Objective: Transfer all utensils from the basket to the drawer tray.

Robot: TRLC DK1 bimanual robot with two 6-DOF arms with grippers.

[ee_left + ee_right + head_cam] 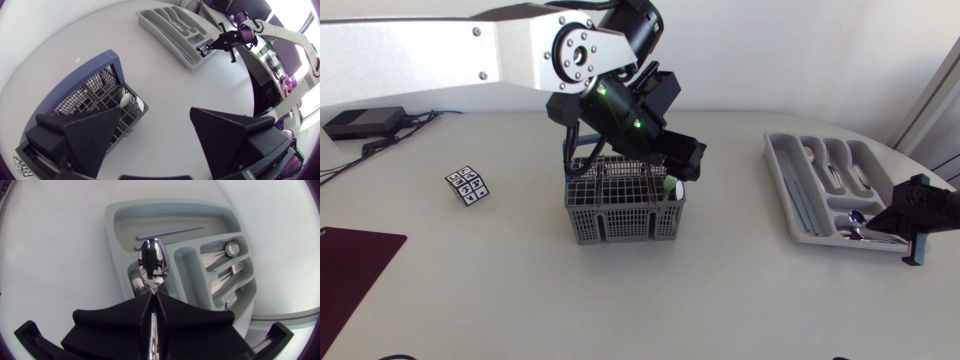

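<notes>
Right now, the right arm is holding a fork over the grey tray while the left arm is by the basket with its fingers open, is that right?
Not quite. The right gripper holds a spoon, not a fork; the right wrist view shows its rounded bowl over the grey tray. The rest is right: the left gripper is open by the basket.

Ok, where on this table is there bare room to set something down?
Widest bare stretch: between the basket and the tray, plus the near strip in front of both. Also free between the dark mat and the basket. Crowded: above the basket, where the left gripper hangs open, and the tray's near end, where the right gripper holds a spoon.
</notes>
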